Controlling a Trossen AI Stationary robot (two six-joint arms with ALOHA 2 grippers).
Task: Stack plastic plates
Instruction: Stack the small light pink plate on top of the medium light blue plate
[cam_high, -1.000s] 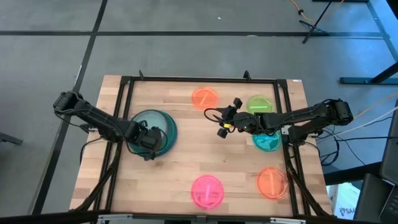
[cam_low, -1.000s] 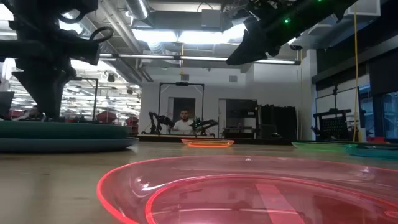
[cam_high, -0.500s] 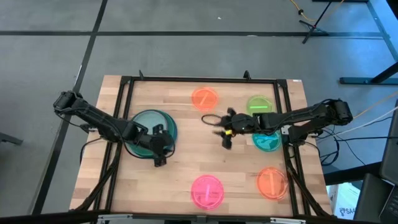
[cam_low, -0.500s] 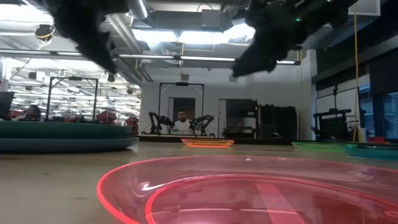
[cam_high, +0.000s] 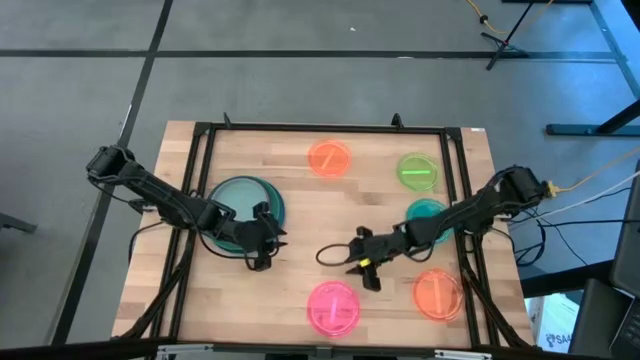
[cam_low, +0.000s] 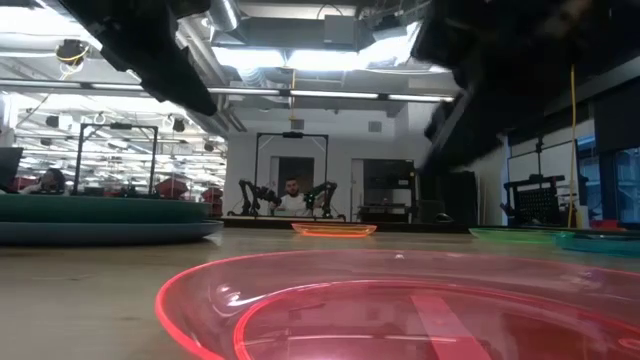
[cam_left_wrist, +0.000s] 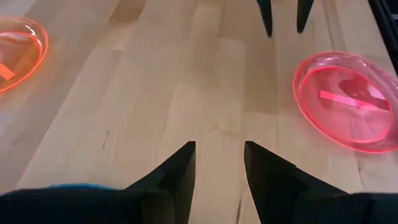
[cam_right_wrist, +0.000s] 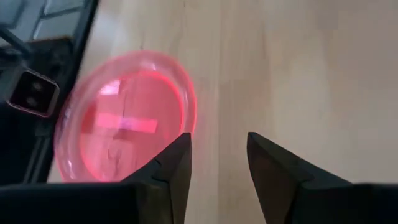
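A teal plate sits on a larger blue one as a stack (cam_high: 238, 208) at the table's left, seen low on the left in the low view (cam_low: 100, 220). A pink plate (cam_high: 333, 306) lies at the near edge, filling the low view's foreground (cam_low: 400, 310). Two orange plates (cam_high: 329, 157) (cam_high: 437, 292), a lime plate (cam_high: 417, 171) and a small teal plate (cam_high: 428, 213) lie singly on the wood. My left gripper (cam_high: 266, 243) (cam_left_wrist: 217, 168) is open just right of the stack. My right gripper (cam_high: 360, 265) (cam_right_wrist: 217, 162) is open above the wood, right of and beyond the pink plate (cam_right_wrist: 124, 124).
A black frame (cam_high: 320, 128) runs along the table's edges. Bare wood lies between the two grippers and around the table's middle. My right gripper's fingers (cam_left_wrist: 283, 15) show ahead of the left one. A person (cam_low: 292, 197) sits far behind the table.
My right gripper has swung from the far middle of the table toward the near edge, ending close to the pink plate. My left gripper has risen off the stack and shifted a little toward the table's right. No plate has moved.
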